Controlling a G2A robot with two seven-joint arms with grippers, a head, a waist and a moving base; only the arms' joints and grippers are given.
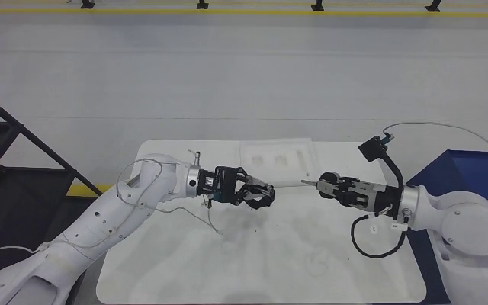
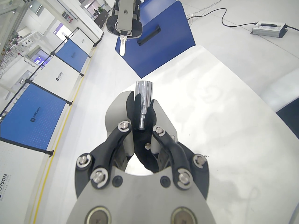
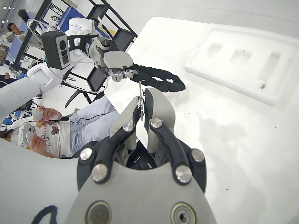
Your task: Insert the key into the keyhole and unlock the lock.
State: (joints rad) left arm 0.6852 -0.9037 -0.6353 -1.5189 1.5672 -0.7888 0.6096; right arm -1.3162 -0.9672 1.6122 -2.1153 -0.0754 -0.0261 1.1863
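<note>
My left gripper (image 1: 245, 187) is shut on a chrome cylinder lock (image 2: 144, 100) whose black fabric-covered cable loop (image 1: 260, 197) hangs off it. The lock's keyhole face (image 3: 115, 78) points towards the right arm, with the cable loop (image 3: 160, 80) curling beside it. My right gripper (image 1: 326, 185) is shut on a silver key (image 3: 140, 94), gripped by its head with the blade pointing at the lock. In the left wrist view the key (image 2: 122, 45) juts from the far right gripper (image 2: 125, 32). A gap of bare table separates key tip and lock.
A white foam tray (image 1: 278, 158) with rectangular recesses lies at the table's (image 1: 259, 267) far edge, behind both grippers. A blue cabinet (image 2: 163, 36) stands off the table's right side, and a black rack (image 1: 30, 149) off its left.
</note>
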